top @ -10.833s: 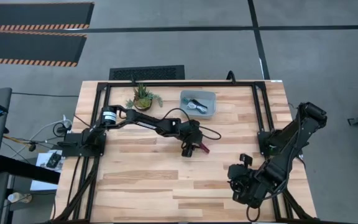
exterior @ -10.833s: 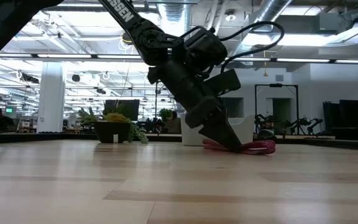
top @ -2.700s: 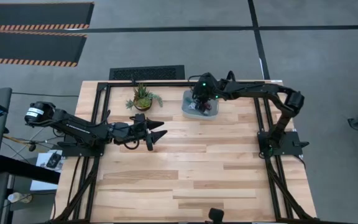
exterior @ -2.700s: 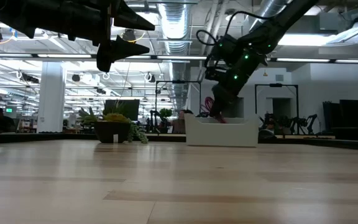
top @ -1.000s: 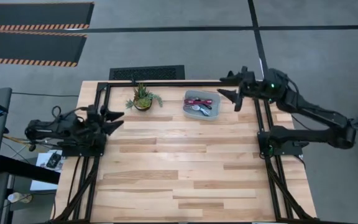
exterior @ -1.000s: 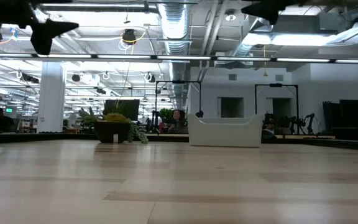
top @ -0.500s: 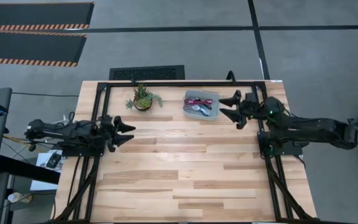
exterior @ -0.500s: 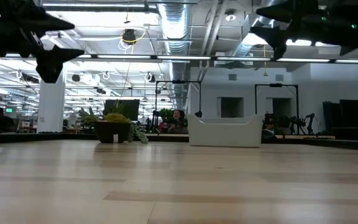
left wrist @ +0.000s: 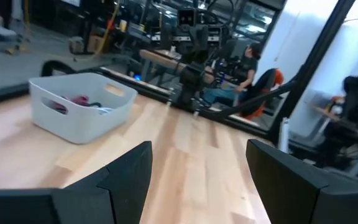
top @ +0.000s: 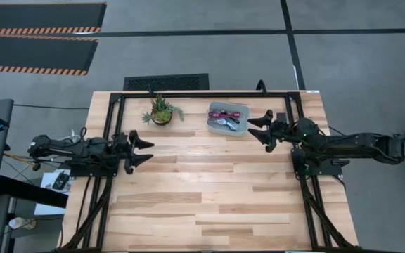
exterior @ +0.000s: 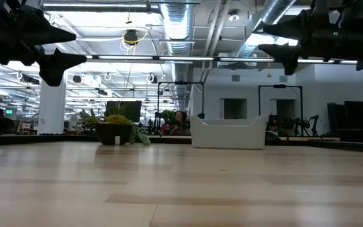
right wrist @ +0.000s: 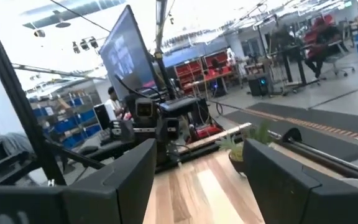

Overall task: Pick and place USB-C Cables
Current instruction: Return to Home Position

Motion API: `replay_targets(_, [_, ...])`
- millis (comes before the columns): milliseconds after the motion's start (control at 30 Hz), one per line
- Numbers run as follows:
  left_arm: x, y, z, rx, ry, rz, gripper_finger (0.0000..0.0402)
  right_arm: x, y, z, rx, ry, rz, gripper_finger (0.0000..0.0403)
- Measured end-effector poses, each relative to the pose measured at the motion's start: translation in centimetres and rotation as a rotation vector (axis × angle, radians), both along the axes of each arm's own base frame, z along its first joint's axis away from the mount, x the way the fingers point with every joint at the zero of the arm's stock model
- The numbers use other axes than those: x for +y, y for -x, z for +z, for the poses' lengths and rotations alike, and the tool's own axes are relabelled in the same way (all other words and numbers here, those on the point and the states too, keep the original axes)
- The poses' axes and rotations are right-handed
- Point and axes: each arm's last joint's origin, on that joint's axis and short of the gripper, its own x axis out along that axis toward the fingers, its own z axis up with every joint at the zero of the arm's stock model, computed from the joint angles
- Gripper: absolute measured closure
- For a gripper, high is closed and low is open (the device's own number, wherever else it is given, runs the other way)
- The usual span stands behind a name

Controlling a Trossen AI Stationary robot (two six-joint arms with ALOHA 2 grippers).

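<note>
The USB-C cables (top: 223, 117) lie in the pale grey bin (top: 239, 109) near the table's far edge; a maroon-magenta one (left wrist: 73, 99), a black one and a white one show, the teal one I cannot make out. My left gripper (top: 146, 150) hovers open over the table's left side, pointing right. My right gripper (top: 256, 129) hovers open just right of the bin, pointing left. Neither holds anything. In the low view both grippers (exterior: 65, 49) (exterior: 273, 39) hang high above the table.
A small green potted plant (top: 160, 112) stands left of the bin near the far edge. A black frame (top: 188, 93) runs along the table's far edge and down both sides. The wooden tabletop (top: 209, 190) between the arms holds nothing else.
My right gripper has come away from the table's near edge, moved toward the bin and risen, staying open. My left gripper has moved left, out over the table's left side, also open. The cables lie still in the bin.
</note>
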Motion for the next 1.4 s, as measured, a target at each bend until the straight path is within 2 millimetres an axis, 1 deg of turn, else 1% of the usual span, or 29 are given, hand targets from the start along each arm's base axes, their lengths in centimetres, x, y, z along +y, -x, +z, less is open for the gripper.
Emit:
replay_targets(133, [0.1, 0.0, 0.0, 0.006, -0.048, 0.038, 0.0153, 0.0, -0.1, -0.5, 0.055, -0.031, 0.005, 0.0138])
replay_targets(233, [0.1, 0.0, 0.0, 0.001, 0.008, 0.03, 0.0153, -0.1, -0.2, -1.2, 0.117, -0.052, 0.007, 0.0138])
replay_targets(333, [0.1, 0.0, 0.0, -0.002, 0.051, 0.027, 0.0153, -0.1, -0.3, -2.0, 0.201, -0.081, 0.007, 0.0138])
replay_targets(700, [0.1, 0.0, 0.0, -0.001, 0.047, 0.03, 0.0153, 0.1, 0.2, -5.5, 0.548, -0.203, 0.006, 0.0138])
replay_targets(900, [0.1, 0.0, 0.0, -0.001, 0.047, 0.032, 0.0153, 0.3, 0.8, -6.8, 0.687, -0.251, 0.005, 0.0138])
replay_targets(1067, [0.1, 0.0, 0.0, -0.001, 0.047, 0.032, 0.0153, 0.4, 1.0, -7.2, 0.737, -0.267, 0.005, 0.0138])
replay_targets(1400, [0.1, 0.0, 0.0, 0.0, 0.047, 0.032, 0.0153, 0.4, 1.0, -7.3, 0.743, -0.269, 0.005, 0.0138])
